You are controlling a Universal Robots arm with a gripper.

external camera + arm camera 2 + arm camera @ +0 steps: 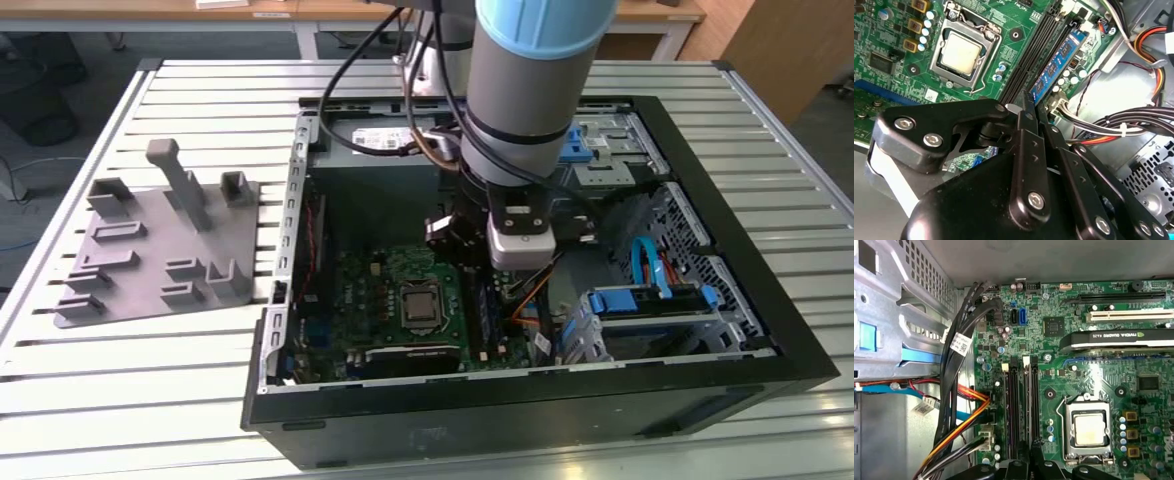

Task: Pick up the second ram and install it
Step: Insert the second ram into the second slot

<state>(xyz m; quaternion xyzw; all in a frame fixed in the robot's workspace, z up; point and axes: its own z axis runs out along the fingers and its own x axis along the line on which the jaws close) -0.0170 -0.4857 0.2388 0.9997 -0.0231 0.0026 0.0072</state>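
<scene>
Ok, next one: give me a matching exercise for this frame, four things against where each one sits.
Things:
1 processor
2 blue memory stick
3 grey fixture tray
4 hand

Places:
A on the slatted table, outside the computer case
B over the black memory slots
C in the square metal socket
D standing in a slot beside the empty black ones

Pairs: 1-C, 2-D, 3-A, 4-B

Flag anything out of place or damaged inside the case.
Nothing looks damaged or askew. The ram stick runs parallel to the empty slots, and the gripper hangs over them. The only oddity: the CPU sits bare, with no cooler.
</scene>
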